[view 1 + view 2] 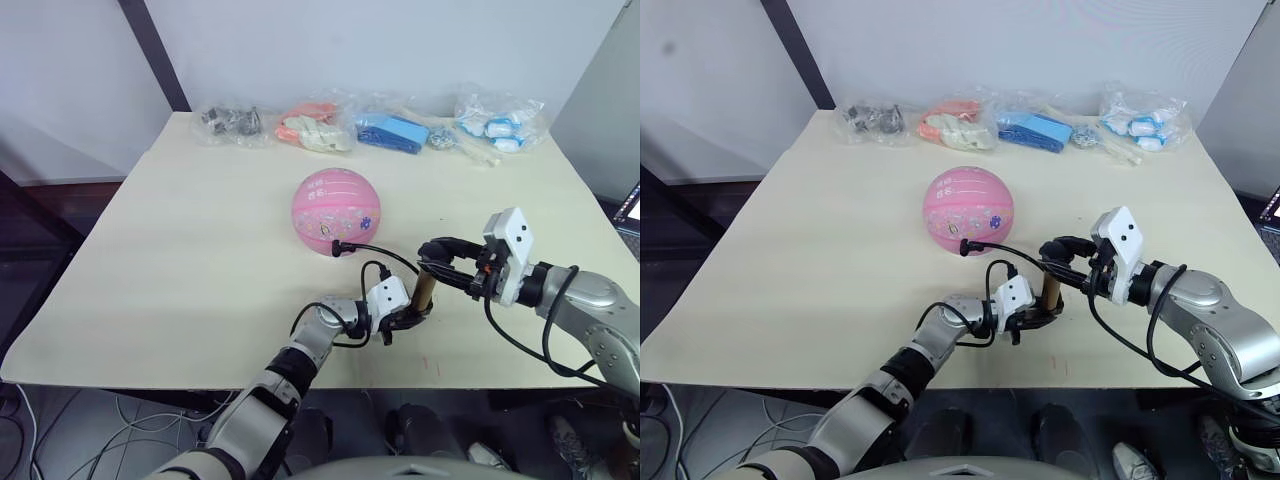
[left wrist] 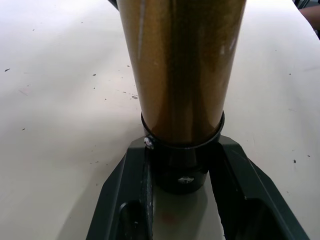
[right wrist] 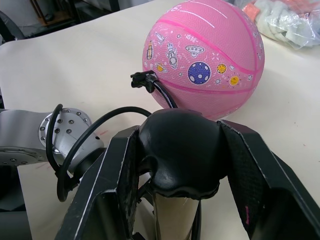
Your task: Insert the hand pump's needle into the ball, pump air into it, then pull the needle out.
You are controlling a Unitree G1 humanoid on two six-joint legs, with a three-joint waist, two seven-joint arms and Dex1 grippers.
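Right wrist view: right hand (image 3: 182, 165) clamps the T-handle (image 3: 180, 150) — left hand (image 2: 182, 200) pinches the hand pump (image 2: 182, 65); stroke straight along the barrel.

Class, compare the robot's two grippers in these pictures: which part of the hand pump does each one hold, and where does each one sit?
The left gripper sits low by the table, its fingers clamped on the hand pump at its black end cap. The right gripper is higher, its fingers closed on the black T-handle on top. The left comes from the near edge, the right from the right side. Both hold the same upright pump, whose hose reaches the ball.
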